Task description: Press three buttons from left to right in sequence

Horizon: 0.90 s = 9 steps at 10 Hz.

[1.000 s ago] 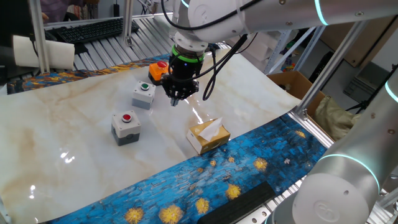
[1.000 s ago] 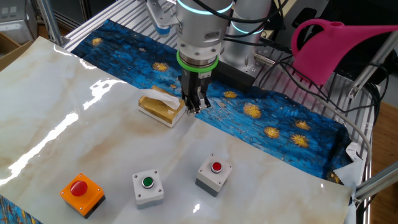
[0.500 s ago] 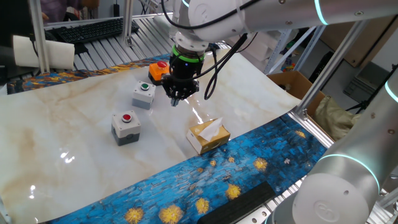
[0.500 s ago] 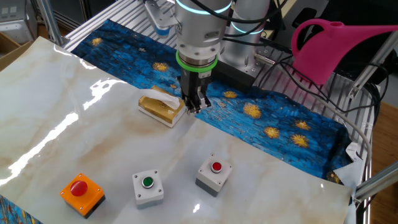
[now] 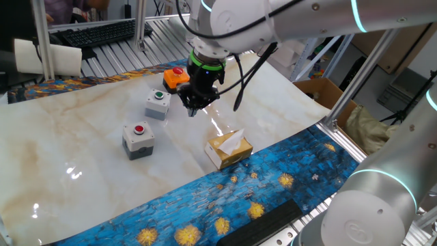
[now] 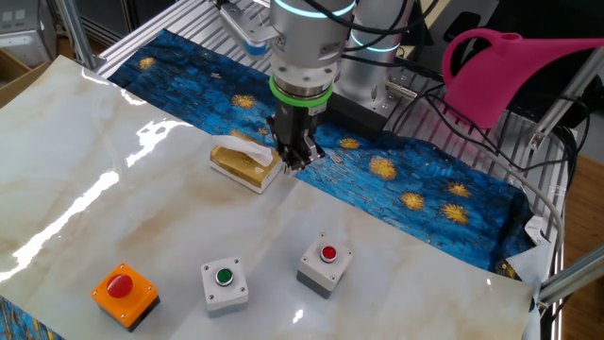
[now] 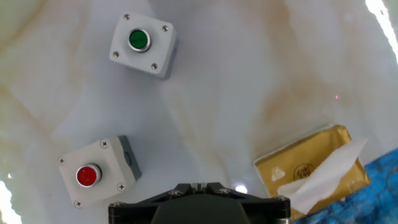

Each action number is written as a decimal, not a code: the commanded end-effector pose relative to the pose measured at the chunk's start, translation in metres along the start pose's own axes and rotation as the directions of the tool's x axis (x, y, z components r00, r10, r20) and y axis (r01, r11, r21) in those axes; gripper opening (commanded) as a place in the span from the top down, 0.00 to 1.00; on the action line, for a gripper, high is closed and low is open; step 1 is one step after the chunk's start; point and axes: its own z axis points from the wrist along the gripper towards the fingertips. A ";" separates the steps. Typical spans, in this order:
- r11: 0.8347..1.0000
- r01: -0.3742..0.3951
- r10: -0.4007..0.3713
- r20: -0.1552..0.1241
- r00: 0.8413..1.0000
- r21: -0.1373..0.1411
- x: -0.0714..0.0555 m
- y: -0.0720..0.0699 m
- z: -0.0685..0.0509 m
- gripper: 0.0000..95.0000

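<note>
Three button boxes sit on the marble table. The grey box with a red button is nearest the front in one fixed view. Behind it is the grey box with a green button, then the orange box with a red button. My gripper hangs above the table between the green-button box and the tissue box, fingertips together, shut on nothing and touching no button.
A tan tissue box lies close beside the gripper. A blue patterned cloth borders the marble. A pink watering can stands off the table.
The wrist has turned slightly and the gripper stayed in place; buttons and tissue box have not moved.
</note>
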 end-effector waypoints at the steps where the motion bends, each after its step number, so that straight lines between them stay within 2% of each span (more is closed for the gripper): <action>1: 1.000 0.009 -0.009 0.008 1.000 0.006 0.000 0.000 0.000 1.00; 7: 1.000 0.011 -0.011 0.008 1.000 0.006 -0.002 0.005 0.004 1.00; 9: 0.999 -0.036 0.036 0.010 0.999 0.011 -0.014 0.025 0.001 1.00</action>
